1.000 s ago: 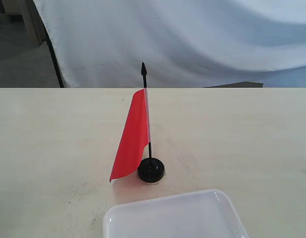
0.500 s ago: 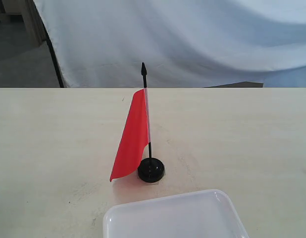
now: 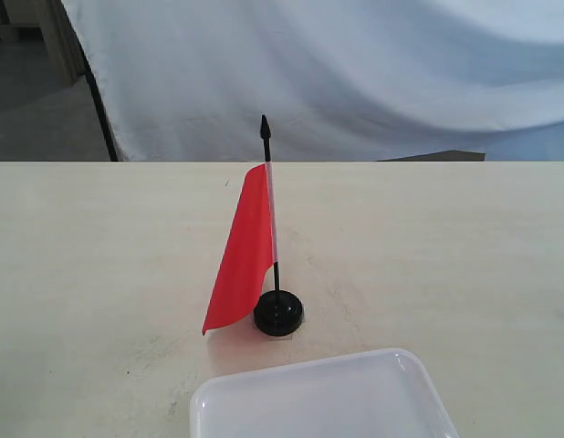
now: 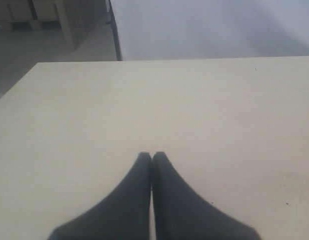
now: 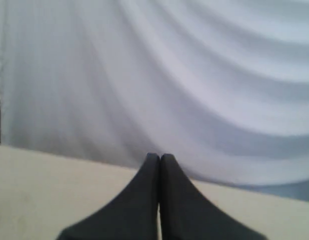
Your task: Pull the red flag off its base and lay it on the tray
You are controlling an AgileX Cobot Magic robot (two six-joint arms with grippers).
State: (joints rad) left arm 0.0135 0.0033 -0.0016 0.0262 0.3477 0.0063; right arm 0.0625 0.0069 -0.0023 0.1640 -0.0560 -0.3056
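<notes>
The red flag [image 3: 243, 251] stands upright on its thin black stick in the round black base [image 3: 278, 314] near the middle of the table in the exterior view. Just in front of it lies the translucent white tray [image 3: 320, 398], cut off by the lower frame edge. Neither arm shows in the exterior view. My left gripper [image 4: 151, 156] is shut with nothing in it, over bare table. My right gripper [image 5: 160, 157] is shut too, empty, with the table and the white cloth ahead. The flag, base and tray do not appear in either wrist view.
A pale wooden table [image 3: 99, 246] carries everything. A white cloth backdrop [image 3: 355, 73] hangs behind its far edge, with a black pole [image 3: 98, 100] at the left. The table's far edge and left corner show in the left wrist view.
</notes>
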